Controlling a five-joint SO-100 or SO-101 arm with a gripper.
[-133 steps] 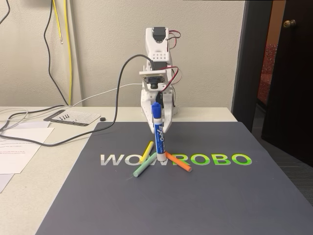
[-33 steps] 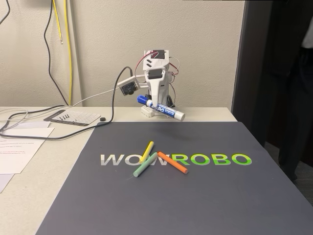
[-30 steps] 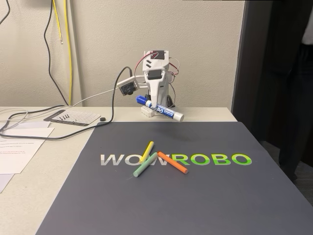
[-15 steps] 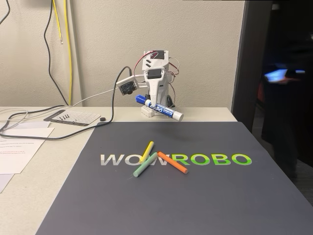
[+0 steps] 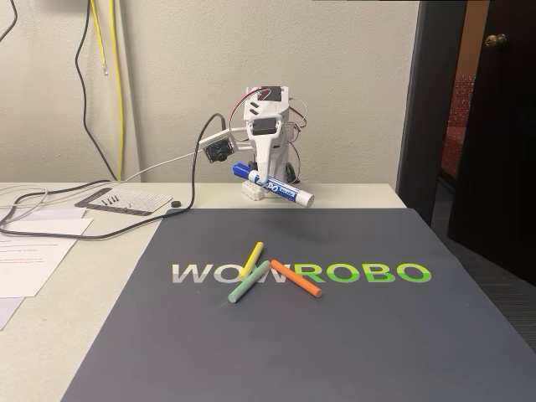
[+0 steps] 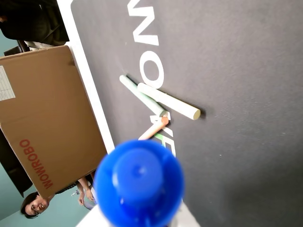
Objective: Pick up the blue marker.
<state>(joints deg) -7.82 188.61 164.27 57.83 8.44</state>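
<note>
— Where do we have the marker (image 5: pixel 274 185)?

— Up in the air at the back of the mat (image 5: pixel 352 335), near the wall. Our gripper (image 5: pixel 261 173) is clamped on its barrel, and it lies nearly level, cap end to the left in the fixed view.

— And from the wrist?

— We see the blue cap (image 6: pixel 139 183) head-on. Beyond it, three sticks (image 6: pixel 161 99) lie crossed on the mat, and a cardboard box (image 6: pixel 42 118) stands past the edge.

Fixed view faces the arm (image 5: pixel 266 155); wrist view overlooks the mat (image 6: pixel 246 71).
</note>
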